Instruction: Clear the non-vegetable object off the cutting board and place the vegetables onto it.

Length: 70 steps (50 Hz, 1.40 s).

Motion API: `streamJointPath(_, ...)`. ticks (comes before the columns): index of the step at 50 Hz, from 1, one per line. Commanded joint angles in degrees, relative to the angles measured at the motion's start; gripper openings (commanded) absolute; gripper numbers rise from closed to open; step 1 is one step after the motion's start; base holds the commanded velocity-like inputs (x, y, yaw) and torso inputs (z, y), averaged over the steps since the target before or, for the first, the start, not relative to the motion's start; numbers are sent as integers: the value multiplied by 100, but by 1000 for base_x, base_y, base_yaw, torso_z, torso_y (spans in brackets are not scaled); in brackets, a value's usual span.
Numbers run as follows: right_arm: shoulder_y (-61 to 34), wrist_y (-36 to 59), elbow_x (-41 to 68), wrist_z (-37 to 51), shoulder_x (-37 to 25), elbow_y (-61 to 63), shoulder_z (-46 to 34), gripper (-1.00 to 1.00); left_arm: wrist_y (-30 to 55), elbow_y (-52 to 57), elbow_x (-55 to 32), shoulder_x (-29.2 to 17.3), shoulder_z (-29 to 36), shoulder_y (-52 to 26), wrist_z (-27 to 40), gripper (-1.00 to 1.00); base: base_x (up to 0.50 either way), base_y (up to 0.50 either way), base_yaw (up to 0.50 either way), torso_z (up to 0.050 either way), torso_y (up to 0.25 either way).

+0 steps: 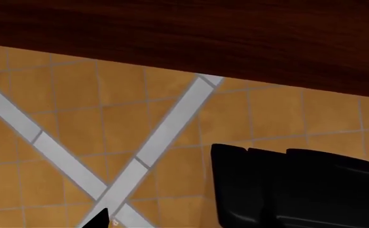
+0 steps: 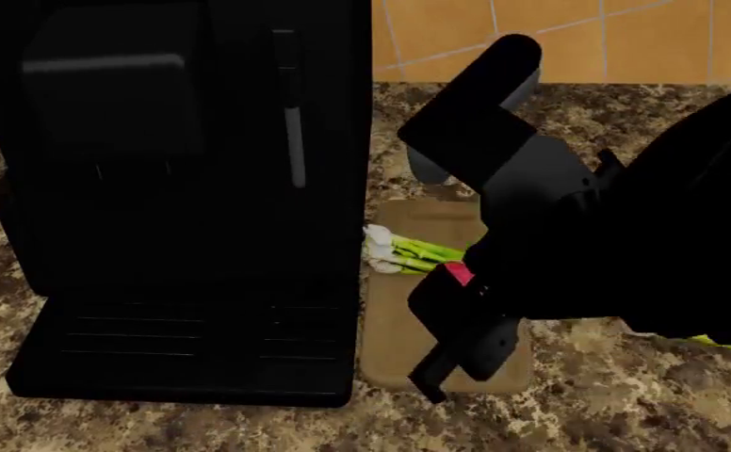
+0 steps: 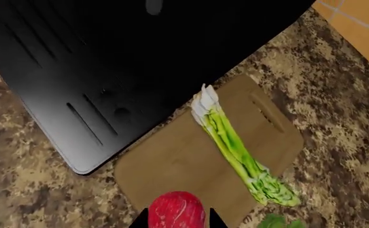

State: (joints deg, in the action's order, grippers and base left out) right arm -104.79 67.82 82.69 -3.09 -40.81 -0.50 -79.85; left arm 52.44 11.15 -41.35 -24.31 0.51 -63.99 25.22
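Asparagus (image 3: 238, 152) lies across the cutting board (image 3: 171, 161), white ends twd the black machine (image 2: 177, 198) beside the board's long edge. Right gripper (image 3: 177, 219) over the board's near end, clamped on the radish (image 3: 177, 211), prob. not touching wood. Left gripper: can't tell.

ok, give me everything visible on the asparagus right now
The asparagus is one bundle of bright green stalks with white cut ends and darker, frilly tips. It lies flat on the tan wooden cutting board, crossing it at a slant, white ends toward the black machine. In the head view the right arm hides most of it. Nothing grips it.
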Motion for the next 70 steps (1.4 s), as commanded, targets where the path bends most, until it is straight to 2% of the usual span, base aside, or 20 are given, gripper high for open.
streamJointPath(1, 388, -841, -1019, -793, 437, -919, -166, -100, -15, -32, 6, -21, 17, -40, 1, 100, 0, 0, 0, 0, 0)
streamJointPath(15, 694, -1349, -1427, -1327, 896, -1753, -323, -100, -114, -90, 50, -47, 39, 32, -24, 100, 0, 0, 0, 0, 0)
streamJointPath(39, 977, -1488, -1448, -1431, 1019, -2029, -347, -100, -120, -114, 19, -78, 34, -16, -3, 100, 0, 0, 0, 0, 0)
streamJointPath(40, 954, -1467, -1441, -1411, 1006, -2011, -340, 100, -119, -113, 16, -74, 34, -18, 2, 100, 0, 0, 0, 0, 0)
streamJointPath(50, 677, -1024, -1184, -979, 644, -1185, -263, 100, -92, -49, -16, -84, 50, -6, 19, 100, 0, 0, 0, 0, 0)
streamJointPath(58, 207, -261, -295, 51, 100, 20, 128, 100, -56, -15, -59, -89, 39, -29, 43, 100, 0, 0, 0, 0, 0)
streamJointPath(62, 21, 16, 409, 872, -174, 640, 409, 100, 36, 76, -144, -96, -6, -55, 94, 100, 0, 0, 0, 0, 0)
streamJointPath(70, -240, 197, 1006, 1514, -412, 1037, 631, 100, 57, 103, -167, -99, -6, -73, 123, 100, 0, 0, 0, 0, 0)
